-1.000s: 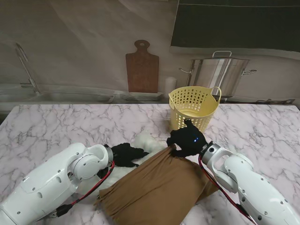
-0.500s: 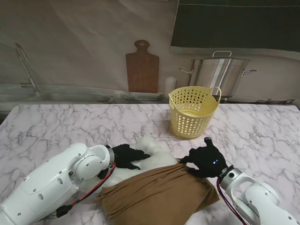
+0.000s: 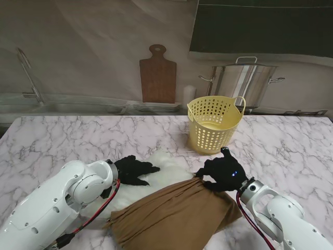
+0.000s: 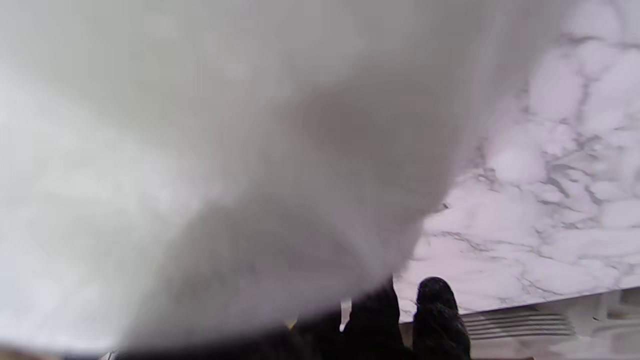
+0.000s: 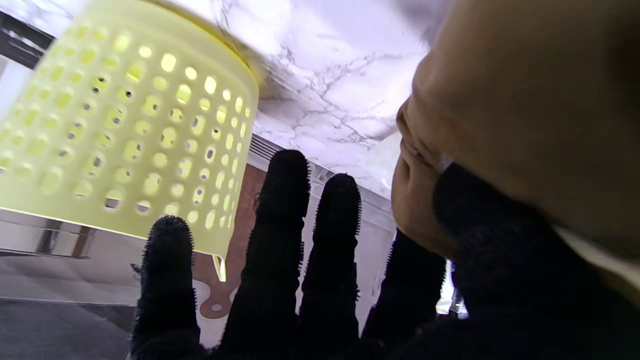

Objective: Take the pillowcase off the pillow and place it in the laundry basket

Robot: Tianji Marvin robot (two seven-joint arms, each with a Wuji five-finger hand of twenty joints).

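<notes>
Fingers of the right hand [image 3: 222,174] pinch the soft brown fabric pillowcase [image 3: 171,213] at its bunched corner (light, slippery); left hand [image 3: 131,170] presses flat, 5 fingers spread, on the white pillow [image 3: 164,159].

Right hand [image 3: 222,174], pinched on the pillowcase [image 3: 174,216], has been drawn back from the basket [image 3: 214,124] toward the robot; brown fabric is bunched lower, more white pillow [image 3: 156,169] exposed. Left hand [image 3: 131,170] has been shifted slightly left.
</notes>
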